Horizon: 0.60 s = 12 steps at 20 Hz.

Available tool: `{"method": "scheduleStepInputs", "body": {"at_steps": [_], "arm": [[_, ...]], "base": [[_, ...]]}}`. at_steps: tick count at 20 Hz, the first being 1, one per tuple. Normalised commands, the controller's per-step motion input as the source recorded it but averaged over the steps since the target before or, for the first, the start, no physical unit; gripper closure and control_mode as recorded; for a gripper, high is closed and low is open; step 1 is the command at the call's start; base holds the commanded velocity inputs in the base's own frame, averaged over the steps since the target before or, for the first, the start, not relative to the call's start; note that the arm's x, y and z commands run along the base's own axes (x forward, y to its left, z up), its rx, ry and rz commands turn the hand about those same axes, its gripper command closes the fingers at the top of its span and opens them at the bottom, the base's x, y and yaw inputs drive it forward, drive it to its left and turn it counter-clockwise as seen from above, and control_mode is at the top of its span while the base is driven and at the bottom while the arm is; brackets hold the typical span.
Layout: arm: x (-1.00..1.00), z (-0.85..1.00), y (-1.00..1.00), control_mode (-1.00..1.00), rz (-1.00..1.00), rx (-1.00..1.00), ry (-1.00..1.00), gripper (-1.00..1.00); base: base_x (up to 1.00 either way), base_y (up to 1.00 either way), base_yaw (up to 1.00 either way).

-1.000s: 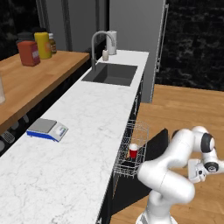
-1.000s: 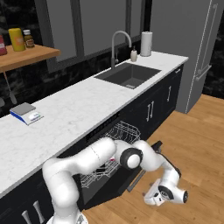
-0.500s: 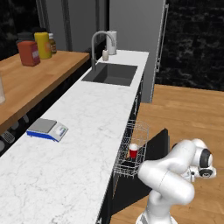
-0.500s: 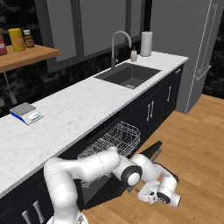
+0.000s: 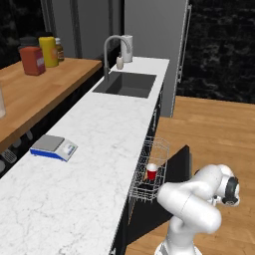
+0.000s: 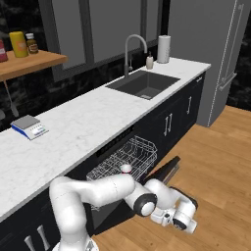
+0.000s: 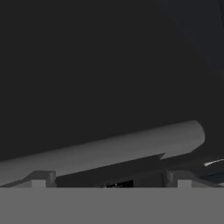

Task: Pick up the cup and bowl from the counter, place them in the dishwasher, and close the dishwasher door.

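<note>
On the left of the left base view, the marble worktop (image 5: 94, 144) carries a blue kitchen scale (image 5: 53, 148) but no cup or bowl. Right of its edge, the red cup (image 5: 152, 172) stands upright in the pulled-out wire rack (image 5: 149, 169) of the dishwasher; the bowl I cannot make out. Further right, the dishwasher door (image 5: 179, 162) hangs part-way down, a flat, stiff, hinged panel that should swing easily if pushed on its broad outer face near the free top edge, with no grasp needed. The end effector (image 6: 176, 221) hangs low by the floor below that door, jaws spread wide and holding nothing.
</note>
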Motion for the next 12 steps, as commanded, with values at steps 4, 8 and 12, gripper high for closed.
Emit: {"method": "scheduleStepInputs", "body": {"at_steps": [4,8,12], "arm": [[0.27,0.15,1.00,-1.00,0.00,0.06,0.00,-1.00],[0.36,0.16,1.00,-1.00,0.00,0.01,0.00,-1.00],[0.38,0.16,1.00,-1.00,0.00,0.00,0.00,-1.00]], "base": [[0.00,0.00,0.00],[0.00,0.00,0.00],[0.00,0.00,0.00]]}}
